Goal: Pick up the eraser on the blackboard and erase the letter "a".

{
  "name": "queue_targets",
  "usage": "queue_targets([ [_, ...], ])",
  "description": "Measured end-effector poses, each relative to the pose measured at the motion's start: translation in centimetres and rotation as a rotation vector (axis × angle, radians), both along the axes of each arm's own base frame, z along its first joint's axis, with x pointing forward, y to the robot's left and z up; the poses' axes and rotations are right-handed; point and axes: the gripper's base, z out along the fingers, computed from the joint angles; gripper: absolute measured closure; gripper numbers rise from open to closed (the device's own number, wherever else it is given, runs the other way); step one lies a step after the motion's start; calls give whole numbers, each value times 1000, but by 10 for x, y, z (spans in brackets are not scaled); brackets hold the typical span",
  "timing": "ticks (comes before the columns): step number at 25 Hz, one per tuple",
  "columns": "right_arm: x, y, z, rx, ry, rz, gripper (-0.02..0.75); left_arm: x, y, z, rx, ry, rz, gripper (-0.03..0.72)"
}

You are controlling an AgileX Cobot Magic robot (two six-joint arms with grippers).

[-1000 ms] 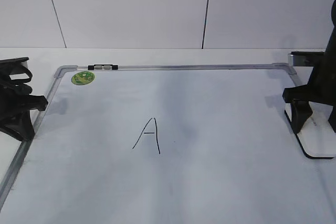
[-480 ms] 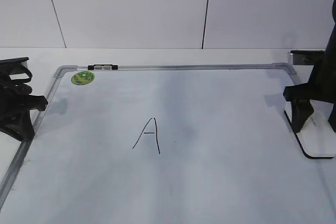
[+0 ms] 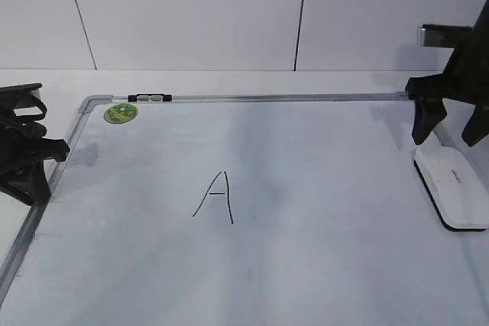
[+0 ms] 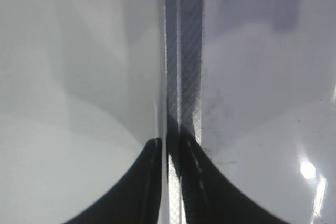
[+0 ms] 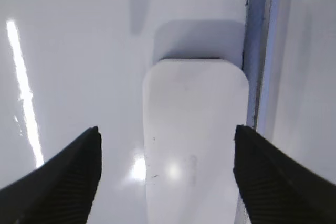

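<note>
While I look across the table, I count one large white dry-erase blackboard (image 3: 321, 265) with a grey metal frame, one flat white oblong plastic eraser (image 3: 452, 186) with a thin black underside, one handwritten black capital "A" (image 3: 217, 197), and one small round green sticker (image 3: 121, 113) in the board's far left corner. I can find no small lowercase letter on the board. A short black-and-silver clip (image 3: 150, 98) sits on the far frame rail just beside the sticker.

My right gripper (image 3: 447, 127) hangs above the far end of the eraser, apart from it, fingers spread wide and holding nothing. From the right wrist camera the eraser (image 5: 194, 140) lies between the two black fingertips (image 5: 68, 174), close against the board's right frame rail (image 5: 257, 51).

My left gripper (image 3: 30, 166) rests at the board's left edge. Its wrist camera shows the two dark fingertips nearly together over the frame rail (image 4: 184, 77), so it is almost closed.
</note>
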Motion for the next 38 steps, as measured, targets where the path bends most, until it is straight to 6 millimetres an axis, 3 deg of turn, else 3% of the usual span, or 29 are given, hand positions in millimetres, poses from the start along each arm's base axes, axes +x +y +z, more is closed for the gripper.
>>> queue_targets([
  [11,-15,0,65,15,-172,13,143,0,0,0,0,0,0,570],
  [15,-18,1,69,26,-181,11,144,0,0,0,0,0,0,537],
  [20,-18,2,69,41,-180,9,144,0,1,0,8,-1,-6,444],
  [24,-18,3,69,46,-180,10,144,-1,0,5,7,-17,-8,426],
  [30,-18,3,71,47,-184,10,145,-4,2,39,21,-119,-24,421],
  [38,-29,3,92,52,-240,13,146,-5,2,127,9,-348,-36,421],
])
